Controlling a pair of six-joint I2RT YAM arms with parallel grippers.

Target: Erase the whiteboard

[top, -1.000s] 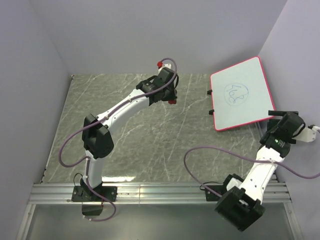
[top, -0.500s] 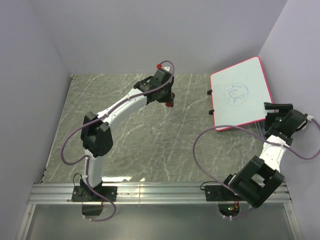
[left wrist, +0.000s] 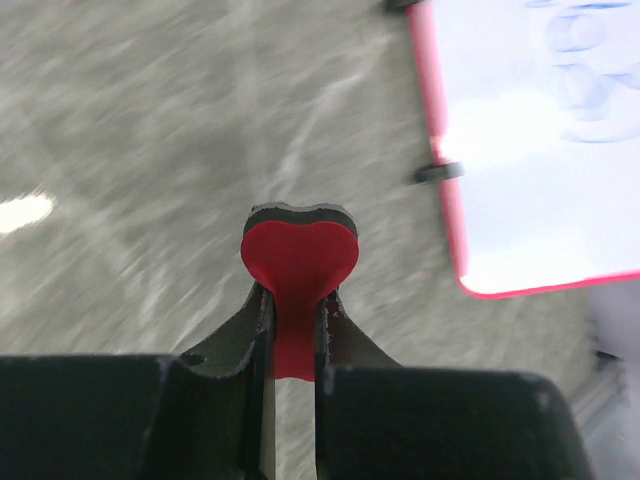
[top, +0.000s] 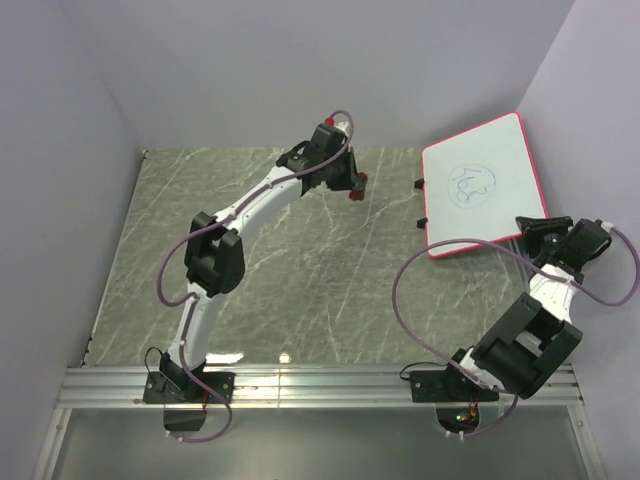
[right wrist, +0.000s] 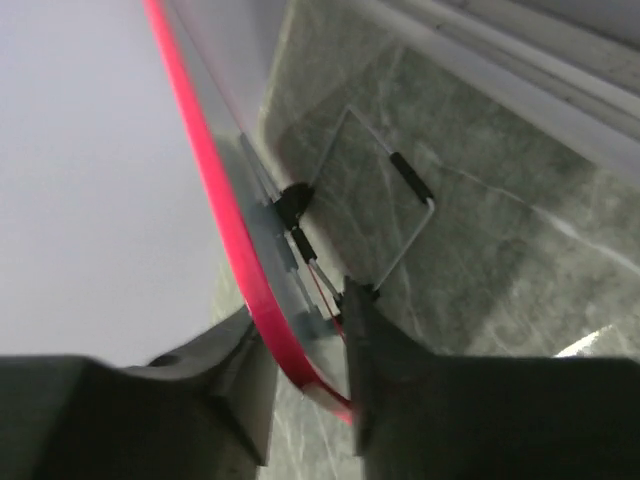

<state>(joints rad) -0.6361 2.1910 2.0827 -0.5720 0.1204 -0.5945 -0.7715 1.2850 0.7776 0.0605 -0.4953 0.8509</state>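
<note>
Top external shows us the whiteboard [top: 490, 215] propped at a tilt on the counter's [top: 300, 280] far right, its blue scribble [top: 472, 183] unwiped. Our right end effector [right wrist: 298, 320] straddles the near red rim; we cannot tell whether it pinches. Left end effector [left wrist: 295, 295] is clamped on the red eraser [left wrist: 300, 250], well short of the board. If that rim hold is loose, a wiping push could skid or tip the board.

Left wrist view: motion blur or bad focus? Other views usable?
Left wrist: motion blur, the table streaked and the whiteboard scribbles smeared, while the eraser and fingers are sharp. Right wrist: somewhat soft throughout. Top external: sharp, with one small glare spot at the table's near edge.
</note>
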